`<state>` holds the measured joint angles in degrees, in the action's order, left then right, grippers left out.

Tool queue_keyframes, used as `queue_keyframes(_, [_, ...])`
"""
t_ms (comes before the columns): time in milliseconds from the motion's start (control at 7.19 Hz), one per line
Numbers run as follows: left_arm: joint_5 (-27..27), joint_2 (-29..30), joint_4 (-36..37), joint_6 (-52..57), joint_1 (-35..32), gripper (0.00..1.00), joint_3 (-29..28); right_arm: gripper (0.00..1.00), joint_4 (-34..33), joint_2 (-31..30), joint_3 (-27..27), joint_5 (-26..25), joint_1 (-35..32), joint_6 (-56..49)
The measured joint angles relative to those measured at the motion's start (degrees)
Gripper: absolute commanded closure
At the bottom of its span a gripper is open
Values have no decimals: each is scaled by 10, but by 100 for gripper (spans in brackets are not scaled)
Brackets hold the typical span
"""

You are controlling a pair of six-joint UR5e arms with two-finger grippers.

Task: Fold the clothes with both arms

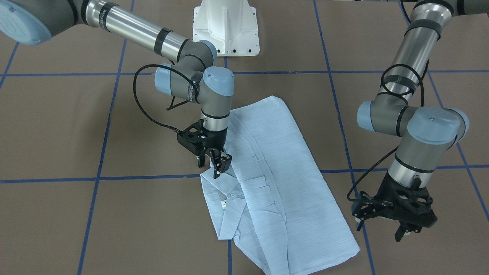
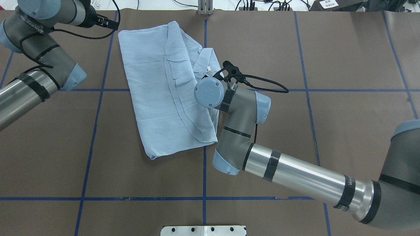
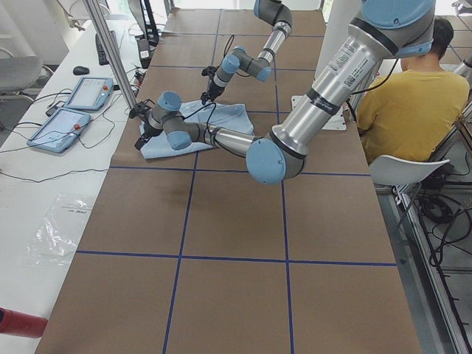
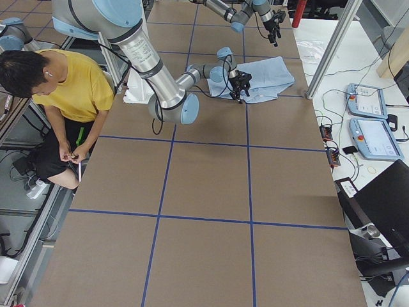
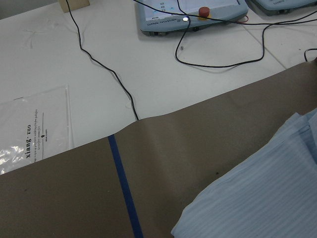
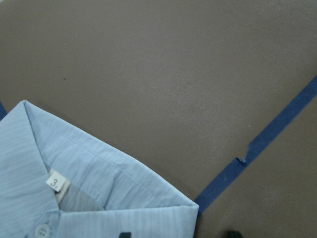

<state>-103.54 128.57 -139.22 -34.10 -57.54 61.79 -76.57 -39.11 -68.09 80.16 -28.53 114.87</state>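
Blue shirt (image 1: pixel 282 183) lay mid-frame | right gripper (image 1: pixel 209 168) spread over collar (image 1: pixel 216 189) | left gripper (image 1: pixel 379 233) gaped empty, frame's lower right | deep collar pinch wanted

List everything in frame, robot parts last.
shirt: 1, pale blue, lying mid-table, collar toward the operators' side
neck tag: 1, white, inside the collar
table: 1, brown cover
tape lines: several, blue, a grid on the table
pedestal base: 1, white, at the robot's edge of the table
control pendants: 2, grey-blue, on the white bench beyond the table
plastic bag: 1, clear, same bench
person: 1, yellow top, seated beside the table
left arm: 1, silver and grey, light blue caps
right arm: 1, same colours
left gripper: 1, black, open, beside the shirt over bare table
right gripper: 1, black, open, at the collar
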Motion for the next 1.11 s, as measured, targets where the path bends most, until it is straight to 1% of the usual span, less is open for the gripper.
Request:
queue_keyframes(695, [0, -11, -17, -1, 1, 0, 0, 100, 1, 1, -1, -1, 1, -24])
queue_keyframes(834, [0, -11, -18, -1, 1, 0, 0, 98, -1, 2, -6, -1, 1, -35])
queue_keyframes(1112, [0, -12, -21, -1, 1, 0, 0, 100, -11, 0, -13, 0, 1, -56])
